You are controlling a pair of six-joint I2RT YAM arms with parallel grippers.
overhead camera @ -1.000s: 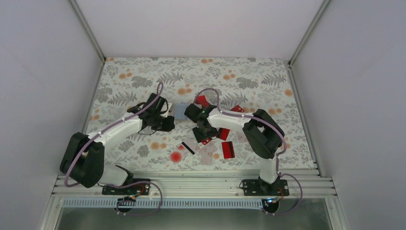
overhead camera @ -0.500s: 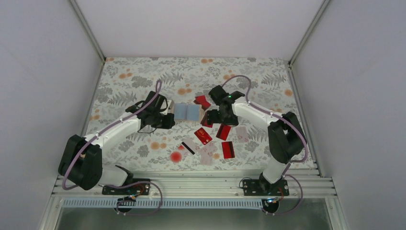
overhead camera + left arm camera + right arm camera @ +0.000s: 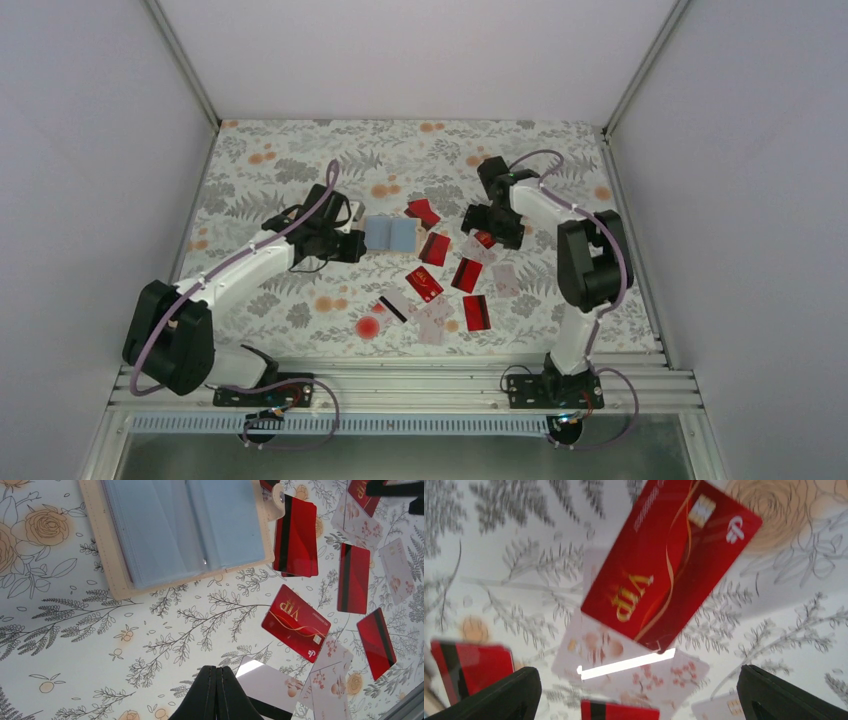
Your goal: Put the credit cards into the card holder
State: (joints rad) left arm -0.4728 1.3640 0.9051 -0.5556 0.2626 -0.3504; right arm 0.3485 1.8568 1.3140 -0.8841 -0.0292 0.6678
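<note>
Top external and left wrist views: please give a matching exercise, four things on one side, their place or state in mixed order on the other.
1. card holder
2. white card with black stripe
3. round red blot
4. left jaws

a. shut, holding nothing
b. left of every near card
c. lies open, blue lining up
d. just right of the blot

Pairs: 1-c, 2-d, 3-b, 4-a

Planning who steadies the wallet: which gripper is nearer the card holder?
Left. The left gripper sits just left of the card holder; the right gripper is farther off to its right, past red cards.
</note>
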